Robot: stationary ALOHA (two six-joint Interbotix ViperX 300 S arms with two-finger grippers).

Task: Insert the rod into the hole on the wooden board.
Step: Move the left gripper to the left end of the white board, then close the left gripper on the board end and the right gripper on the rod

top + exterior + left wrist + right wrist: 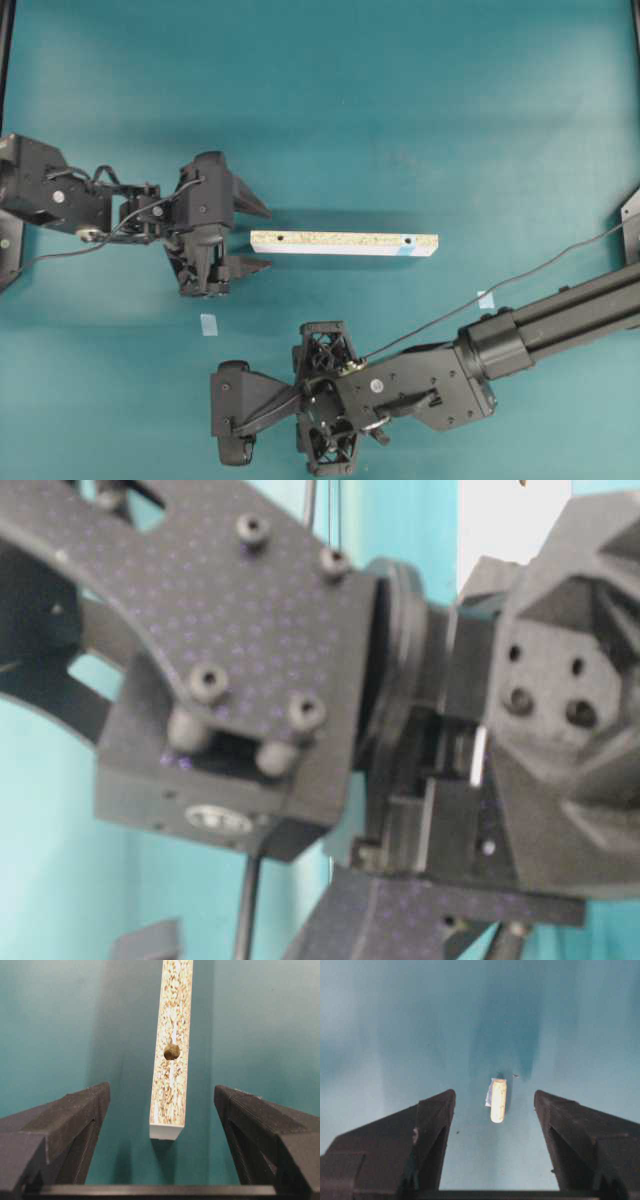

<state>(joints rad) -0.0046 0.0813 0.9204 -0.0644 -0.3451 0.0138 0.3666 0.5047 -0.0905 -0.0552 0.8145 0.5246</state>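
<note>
Right claw, wide open and empty, straddles the rod at twelve o'clock; closing off-centre could roll it away.

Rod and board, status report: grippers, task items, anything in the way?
Left gripper open, straddling the plain end of the wooden board. Right gripper open, rod lying on the table between its fingers. Hole empty, nothing blocking it.

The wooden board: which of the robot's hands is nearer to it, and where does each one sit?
Left. The left hand sits open just off the wooden board's plain end; the right hand is below it in the overhead view, open.
</note>
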